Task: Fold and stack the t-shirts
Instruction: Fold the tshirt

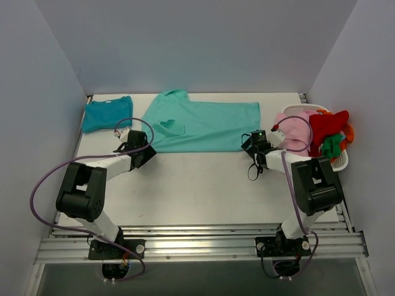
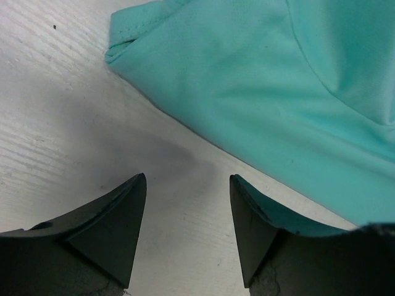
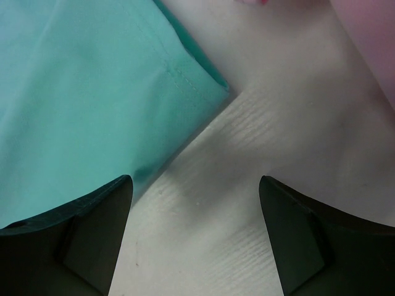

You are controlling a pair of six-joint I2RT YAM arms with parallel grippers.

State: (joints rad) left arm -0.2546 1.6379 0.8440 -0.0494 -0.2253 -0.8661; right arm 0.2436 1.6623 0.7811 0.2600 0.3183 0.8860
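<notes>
2 robot arms work over a white wood-grain table (image 1: 197, 185), where a light turquoise cotton t-shirt (image 1: 203, 123) with short sleeves lies spread flat along the far side, collar end to the left and hem to the right. The left gripper (image 1: 143, 147) hovers at the shirt's near left corner. In its wrist view the 2 dark fingers (image 2: 123, 228) stand parted with only bare table between them, holding nothing. 1 finger overlaps the turquoise edge, though whether it touches the cloth cannot be told. The right gripper (image 1: 254, 143) sits at the shirt's near right corner, its jaws spread wider apart and likewise empty. The stitched hem corner of the tee lies just ahead of it, and 1 finger hangs over the fabric's edge. A 2nd, darker teal-blue cotton t-shirt (image 1: 106, 114) lies folded into a compact rectangle at the far left corner of the table, apart from the turquoise one. At the table's right edge a white plastic laundry basket (image 1: 339, 161) holds a red garment (image 1: 327, 126) and a green garment (image 1: 330, 147). A pink garment (image 1: 296, 131) drapes over the basket's left rim, close beside the right gripper, and its edge shows at the top right of the right wrist view.
</notes>
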